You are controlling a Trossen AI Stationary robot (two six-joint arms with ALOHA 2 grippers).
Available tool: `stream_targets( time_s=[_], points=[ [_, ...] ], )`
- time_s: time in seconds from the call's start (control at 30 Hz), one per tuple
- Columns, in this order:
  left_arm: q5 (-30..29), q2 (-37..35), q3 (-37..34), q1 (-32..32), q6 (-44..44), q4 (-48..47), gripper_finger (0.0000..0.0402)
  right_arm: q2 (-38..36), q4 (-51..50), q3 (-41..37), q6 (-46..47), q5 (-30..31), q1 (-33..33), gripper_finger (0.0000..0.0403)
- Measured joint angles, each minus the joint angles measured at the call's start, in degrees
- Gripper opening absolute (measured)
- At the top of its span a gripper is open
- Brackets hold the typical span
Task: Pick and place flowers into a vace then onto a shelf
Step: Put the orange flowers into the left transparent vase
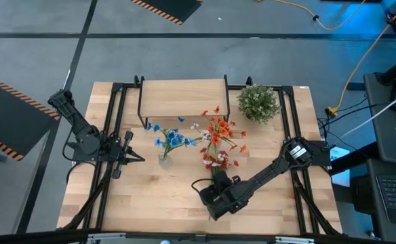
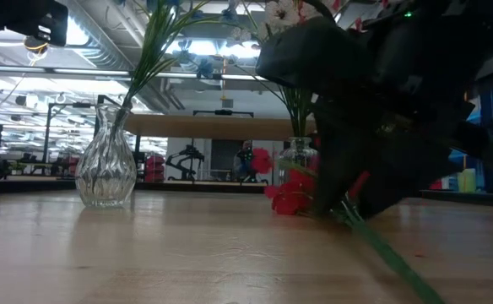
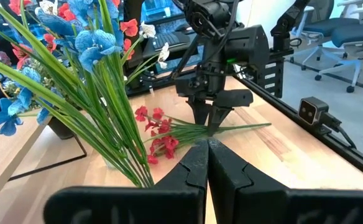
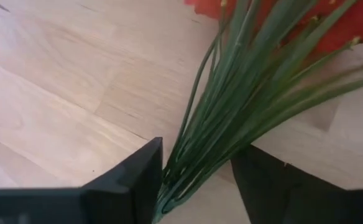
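Note:
A red sprig point(image 3: 163, 134) lies flat on the table, blooms point(image 2: 287, 196) toward the vases and green stems point(image 4: 231, 106) toward the near edge. My right gripper point(image 4: 200, 152) slants down over the sprig's middle, open, one finger on each side of the stems. The blue flowers point(image 1: 171, 139) stand in a glass vase point(image 2: 105, 165). The orange-red flowers point(image 1: 218, 132) stand in a second vase point(image 2: 297, 159). My left gripper point(image 1: 138, 158) is shut and holds nothing, just left of the blue flowers' vase. The shelf point(image 1: 182, 98) stands at the far edge. My right gripper straddles the red sprig's stem bundle point(image 4: 188, 168) around the sprig's middle, coming from above at a slant, fingers across the stems. The stems lie against the inner side of one finger point(image 4: 150, 177). Whether the other finger point(image 4: 262, 180) touches them I cannot tell. The sprig rests on the table.
A round bushy green plant point(image 1: 258, 103) stands at the far right, beside the shelf. Black frame rails point(image 1: 113, 122) run along both sides of the table. Bare tabletop point(image 1: 150, 196) stretches along the near edge, left of my right gripper.

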Motion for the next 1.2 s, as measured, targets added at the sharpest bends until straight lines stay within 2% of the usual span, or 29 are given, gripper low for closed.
stream_targets(
  time_s=[0.4,0.67,1.03,1.2],
  points=[
    [0.00,0.00,0.00,-0.02,-0.04,0.11,0.0001,-0.03,-1.73,0.00,0.40,-1.09,-0.01,0.0019],
    [-0.02,0.00,0.00,-0.02,0.02,0.15,0.0003,-2.30,-4.57,0.00,1.65,-1.57,1.89,0.0012],
    [-1.07,-0.07,0.00,-0.02,-3.59,0.44,0.0001,-6.81,-4.88,0.03,-0.70,7.84,8.27,0.0012],
    [-1.49,-0.07,0.00,-0.02,-6.58,0.48,0.0003,-7.13,-0.75,0.35,-8.04,11.84,9.98,0.0012]
  ],
)
